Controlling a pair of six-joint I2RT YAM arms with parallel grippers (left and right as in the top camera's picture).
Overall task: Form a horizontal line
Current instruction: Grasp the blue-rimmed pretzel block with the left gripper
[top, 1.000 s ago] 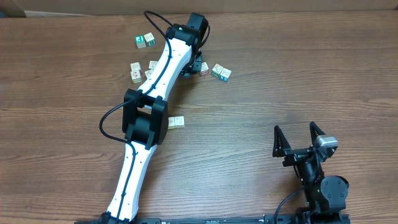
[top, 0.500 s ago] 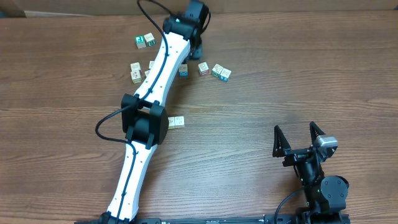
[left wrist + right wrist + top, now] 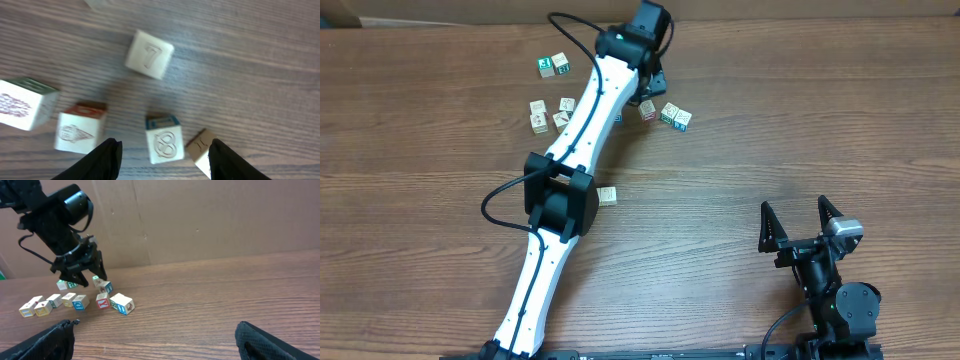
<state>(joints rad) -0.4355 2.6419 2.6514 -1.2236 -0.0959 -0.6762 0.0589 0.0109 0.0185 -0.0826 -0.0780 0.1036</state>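
Overhead, the left gripper [image 3: 651,90] hangs above the far middle of the table [image 3: 800,120]. A second ago it was down among the cubes there, half a second ago it had drawn back toward the far edge, and now it hangs higher, slightly right of where it first sat. Over that second its jaws widen, and the left wrist view agrees: its fingers [image 3: 107,156] stand apart with nothing between them but the wood and cubes lying below. I judge that a cube has just been let go and that the arm is now looking over its work or choosing the next piece. The horizontal line [image 3: 670,113] is only begun, and it lies just right of the left forearm at the far middle. From the wrist, the ice-cream cube [image 3: 80,131] and the figure-eight cube [image 3: 164,140] sit side by side with a gap between them. A tilted cube [image 3: 199,147] almost touches the latter, and the cube marked 7 [image 3: 149,54] lies apart on its own. The row therefore needs closing up and squaring. More loose cubes [image 3: 550,113] wait to the left of the arm, and two cubes sit near its elbow. The right gripper [image 3: 803,222] rests at the near right, well apart, jaws spread wide and empty.
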